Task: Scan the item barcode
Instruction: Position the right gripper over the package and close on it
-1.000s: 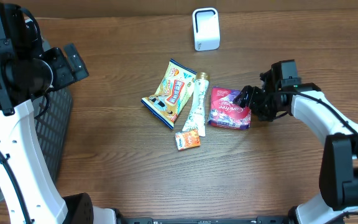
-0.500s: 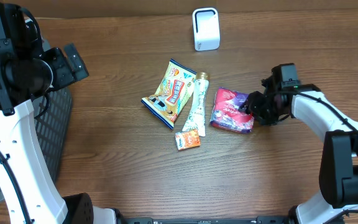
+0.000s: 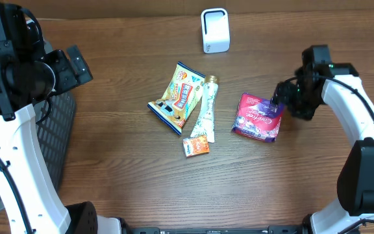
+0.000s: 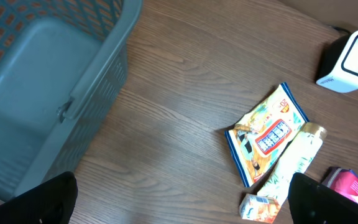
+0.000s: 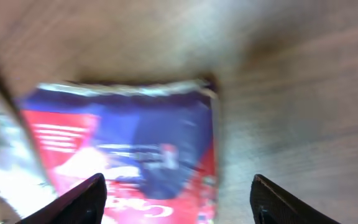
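A pink and purple packet [image 3: 258,117] lies flat on the wooden table, right of the other items. My right gripper [image 3: 282,103] sits at its right edge. In the right wrist view, which is blurred, the packet [image 5: 123,149] lies under the open right gripper [image 5: 179,186]. It reaches the left finger and leaves a gap before the right fingertip [image 5: 278,199]. The white scanner [image 3: 215,30] stands at the back. My left gripper [image 4: 181,211] hangs open over bare wood at the far left, nothing between its fingers.
A yellow snack bag [image 3: 180,96], a white and green tube [image 3: 205,109] and a small orange carton [image 3: 196,146] lie mid-table. A grey basket [image 4: 42,81] stands at the left edge.
The pink packet has slid to the right and turned slightly, along with my right gripper, which also rose a little toward the back. The left arm has not moved.
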Available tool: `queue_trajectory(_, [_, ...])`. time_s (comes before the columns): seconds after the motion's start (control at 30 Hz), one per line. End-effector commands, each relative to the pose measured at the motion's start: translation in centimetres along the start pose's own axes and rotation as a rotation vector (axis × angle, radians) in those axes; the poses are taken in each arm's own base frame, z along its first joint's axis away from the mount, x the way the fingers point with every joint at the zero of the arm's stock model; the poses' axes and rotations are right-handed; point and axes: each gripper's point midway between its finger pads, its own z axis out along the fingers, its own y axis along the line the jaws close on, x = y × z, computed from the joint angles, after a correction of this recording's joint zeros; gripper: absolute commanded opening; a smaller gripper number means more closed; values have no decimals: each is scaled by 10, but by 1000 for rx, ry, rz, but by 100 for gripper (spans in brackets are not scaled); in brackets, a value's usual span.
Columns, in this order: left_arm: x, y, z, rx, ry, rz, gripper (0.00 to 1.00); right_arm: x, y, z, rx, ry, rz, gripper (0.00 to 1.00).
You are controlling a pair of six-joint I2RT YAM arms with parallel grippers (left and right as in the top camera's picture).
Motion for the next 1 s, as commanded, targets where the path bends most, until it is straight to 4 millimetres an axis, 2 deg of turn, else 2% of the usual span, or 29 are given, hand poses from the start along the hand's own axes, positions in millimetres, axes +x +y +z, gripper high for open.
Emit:
queue_trajectory(0.0, [0, 1, 3, 0, 8, -18, 100, -1, 36, -9, -121, -2, -122, 76])
queue_trajectory(0.2, [0, 1, 3, 0, 8, -18, 100, 11, 70, -2, -142, -12, -221, 78])
queue_trajectory(0.3, [0, 1, 3, 0, 8, -18, 100, 17, 83, 5, -77, -45, -288, 79])
queue_trajectory(0.43, [0, 1, 3, 0, 8, -18, 100, 23, 86, 12, 107, -133, -293, 82])
queue_trajectory(0.63, [0, 1, 3, 0, 8, -18, 100, 31, 97, 13, 257, -238, -388, 84])
queue_trajectory(0.8, [0, 1, 3, 0, 8, -18, 100, 27, 90, 11, 368, -311, -414, 84])
queue_trajectory(0.97, [0, 1, 3, 0, 8, -18, 100, 27, 84, 17, 384, -316, -408, 83])
